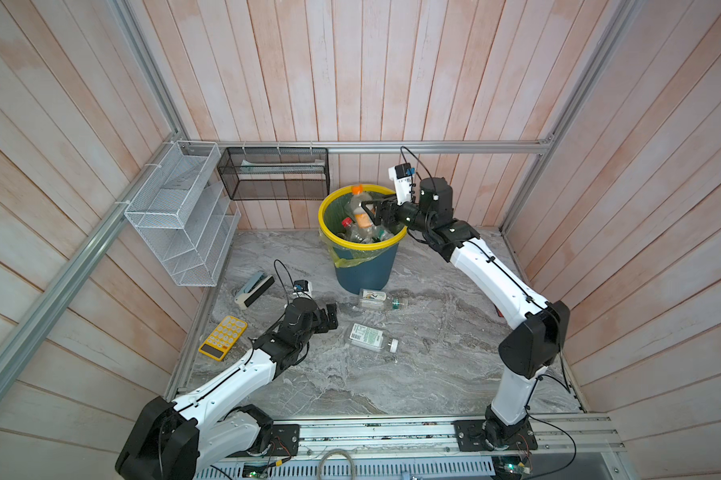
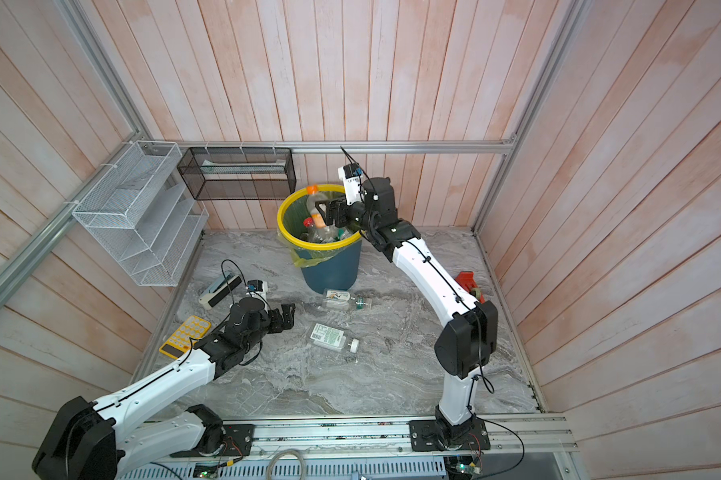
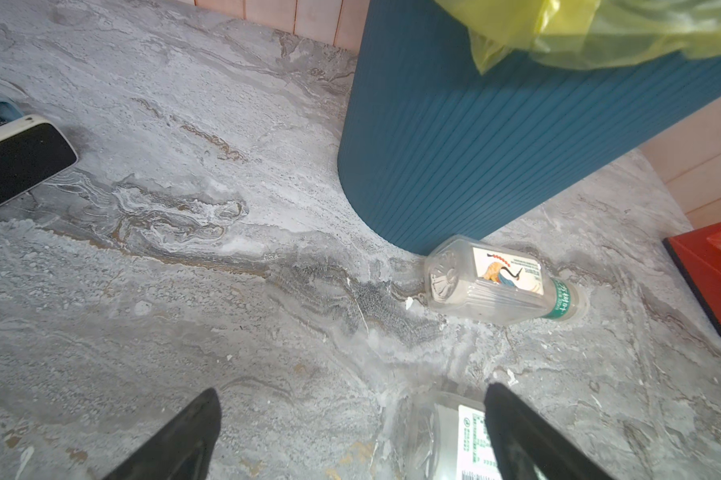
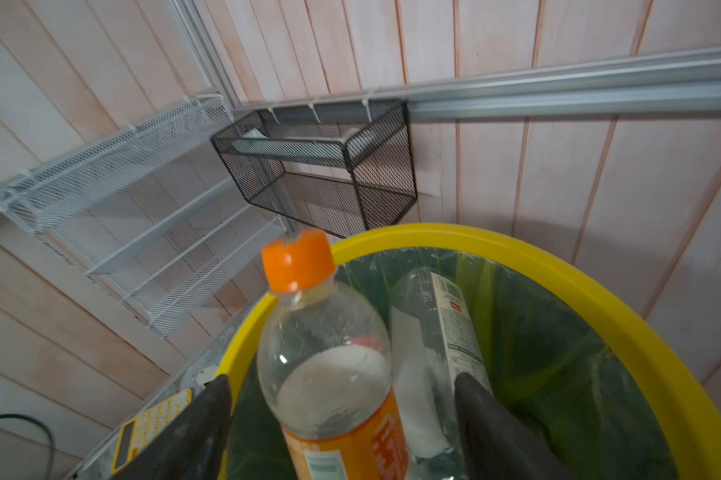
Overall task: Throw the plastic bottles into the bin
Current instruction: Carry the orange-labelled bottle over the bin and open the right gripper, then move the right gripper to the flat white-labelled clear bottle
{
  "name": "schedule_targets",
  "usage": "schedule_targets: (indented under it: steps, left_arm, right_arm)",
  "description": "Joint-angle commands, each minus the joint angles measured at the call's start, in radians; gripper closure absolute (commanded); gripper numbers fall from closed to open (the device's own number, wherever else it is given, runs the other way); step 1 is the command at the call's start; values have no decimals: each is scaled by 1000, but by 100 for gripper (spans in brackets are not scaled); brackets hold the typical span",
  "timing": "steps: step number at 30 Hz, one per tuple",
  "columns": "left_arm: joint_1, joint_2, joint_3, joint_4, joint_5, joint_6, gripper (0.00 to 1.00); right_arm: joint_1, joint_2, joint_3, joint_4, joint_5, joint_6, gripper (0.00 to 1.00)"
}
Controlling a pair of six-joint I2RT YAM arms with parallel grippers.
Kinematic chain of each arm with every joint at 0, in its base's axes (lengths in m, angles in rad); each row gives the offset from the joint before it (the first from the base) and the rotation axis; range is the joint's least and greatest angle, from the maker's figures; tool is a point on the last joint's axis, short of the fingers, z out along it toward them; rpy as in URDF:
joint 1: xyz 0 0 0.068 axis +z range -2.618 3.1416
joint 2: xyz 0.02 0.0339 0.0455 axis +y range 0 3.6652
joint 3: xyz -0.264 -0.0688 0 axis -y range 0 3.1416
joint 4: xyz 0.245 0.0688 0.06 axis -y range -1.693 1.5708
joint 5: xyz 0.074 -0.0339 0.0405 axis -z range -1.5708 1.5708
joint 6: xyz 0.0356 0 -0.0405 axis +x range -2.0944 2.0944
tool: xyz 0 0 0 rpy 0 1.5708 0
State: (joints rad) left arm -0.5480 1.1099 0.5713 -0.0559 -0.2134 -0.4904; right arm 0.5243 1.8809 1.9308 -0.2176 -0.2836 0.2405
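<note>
Right end effector [image 1: 371,212]: positioned above the mouth of the bin [image 1: 365,270], jaws spread. In the right wrist view the orange-capped bottle [image 4: 325,332] is seen upright between the fingers [image 4: 209,415], with a gap on each side; no contact with either finger is observed. Its cap stands above the yellow rim and its lower body is inside the bin. Further bottles, including a red-capped bottle [image 1: 346,222], are noted inside the liner.

Left end effector [image 1: 331,318]: held low over the counter [image 1: 412,374], jaws spread wide, nothing held. The white-capped bottle [image 1: 369,337] lies on its side just beside it, toward the right arm; in the left wrist view its base is partly covered by 1 finger.

The green-necked bottle [image 1: 377,300] lies on its side against the foot of the bin, apart from both end effectors.
</note>
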Motion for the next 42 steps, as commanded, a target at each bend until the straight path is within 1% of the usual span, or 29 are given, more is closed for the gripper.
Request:
schedule_targets:
  steps: [1, 2, 4, 7, 11, 12, 14, 17, 19, 21, 23, 26, 27, 30, 34, 39, 42]
  left_arm:
    - [6, 0, 37, -23, 12, 15, 0]
    - [5, -4, 35, -25, 10, 17, 0]
    - [5, -10, 34, -28, 2, 18, 0]
    - [5, -13, 29, -30, -5, 17, 0]
    - [-1, -7, 37, -30, 4, 31, 0]
    - [-8, -3, 39, -30, 3, 39, 0]
    - [-27, 13, 49, -43, -18, 49, 0]
    - [-53, 41, 65, -54, -40, 59, 0]
    - [-61, 57, 68, -46, -38, 57, 0]
    - [-61, 73, 68, -35, -28, 46, 0]
    - [-61, 79, 67, -30, -41, 12, 0]
    - [-52, 76, 50, 2, -20, -8, 0]
    - [-48, 76, 48, 2, -13, -18, 0]
    - [-23, 79, 43, -12, -3, -53, 0]
    - [0, 55, 19, -3, 14, -81, 0]
    - [39, 17, -4, -15, 17, -101, 0]
    - [57, 1, -7, -33, 15, -105, 0]
  right_arm:
    - [-15, -52, 74, -175, 109, -42, 9]
    - [-21, -82, 56, -161, 121, -48, 6]
    - [-36, -147, 1, -125, 139, -52, 5]
    - [-62, -253, -128, -62, 171, -39, 4]
    - [-100, -388, -352, 6, 199, -27, 1]
    - [-125, -422, -419, 23, 202, -22, 0]
    - [-151, -479, -528, 49, 205, -18, 0]
    - [-162, -552, -716, 73, 208, -7, 0]
    - [-162, -585, -819, 90, 176, 6, 1]
    - [-161, -602, -909, 96, 111, 8, 3]
    - [-156, -609, -984, 101, 67, 15, 5]
    - [-116, -617, -1079, 123, 53, 9, 5]
    - [-59, -616, -1099, 125, 59, 0, 5]
    - [37, -592, -1117, 100, 74, -45, 4]
    - [113, -535, -1104, 49, 79, -95, 4]
    - [206, -440, -1032, -55, 81, -185, 3]
    - [270, -345, -945, -168, 130, -238, 4]
